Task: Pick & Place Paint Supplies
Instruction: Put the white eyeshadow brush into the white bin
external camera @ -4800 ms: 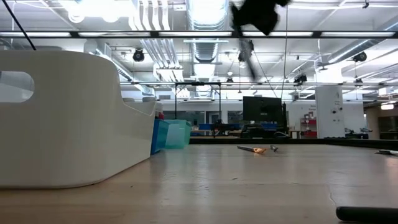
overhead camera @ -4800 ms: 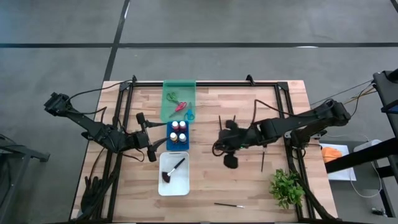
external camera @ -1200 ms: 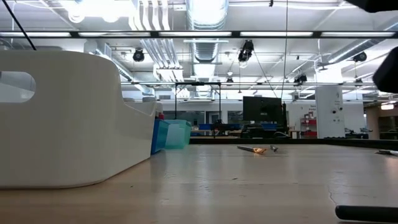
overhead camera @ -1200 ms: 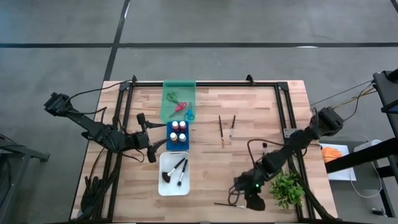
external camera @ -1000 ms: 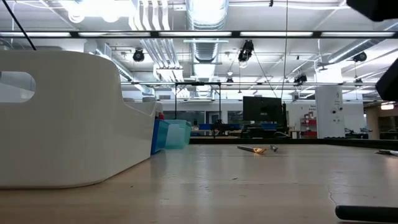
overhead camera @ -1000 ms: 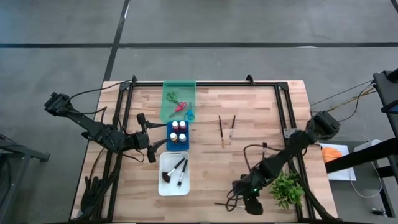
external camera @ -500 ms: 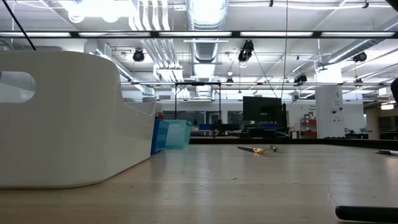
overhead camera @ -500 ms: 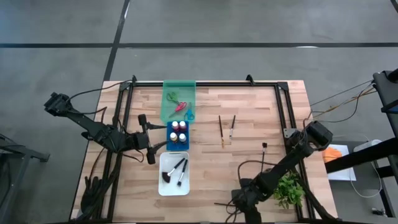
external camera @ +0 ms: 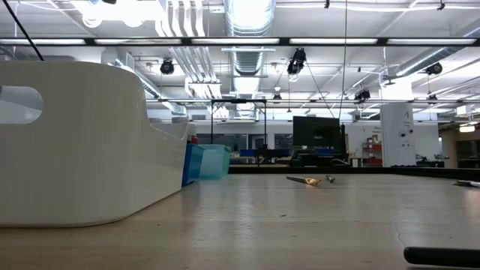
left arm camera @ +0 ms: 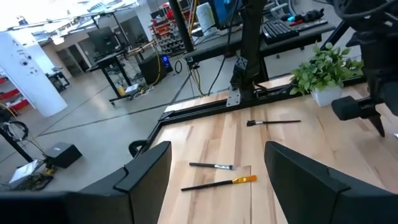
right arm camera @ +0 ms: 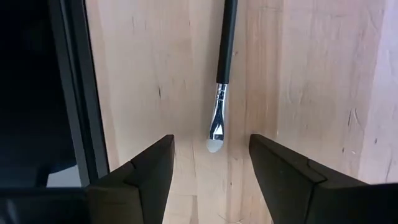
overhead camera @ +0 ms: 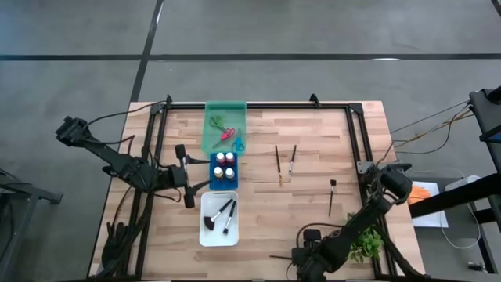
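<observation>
The table [overhead camera: 258, 211] held three trays in a column left of centre: a green tray [overhead camera: 225, 125] with scissors [overhead camera: 227, 133], a blue tray [overhead camera: 225, 170] with paint bottles [overhead camera: 225, 166], and a white tray [overhead camera: 219, 219] with two brushes already in it. Four brushes lay loose on the bare wood: a pair [overhead camera: 284, 163] mid-table, one [overhead camera: 331, 197] toward the right rail, and the front brush [overhead camera: 282, 257] at the near edge.

The left gripper [overhead camera: 186, 174] waited just beside the blue tray, fingers spread and holding nothing; every loose brush lay well apart from it.

The right gripper [overhead camera: 307, 262] hung over the near edge, right by the front brush. Its wrist view looked down past released, empty fingers [right arm camera: 140, 177] set wide on either side of the brush tip [right arm camera: 215, 142]. The brush ran lengthwise away from the gripper, its dark handle [right arm camera: 226, 40] farther off and its pale tip nearest, lying between the fingers' line, so they spanned across its long axis. The right arm was plainly the nearer one, and the next move probably called for a straight descent and a close across the ferrule.
</observation>
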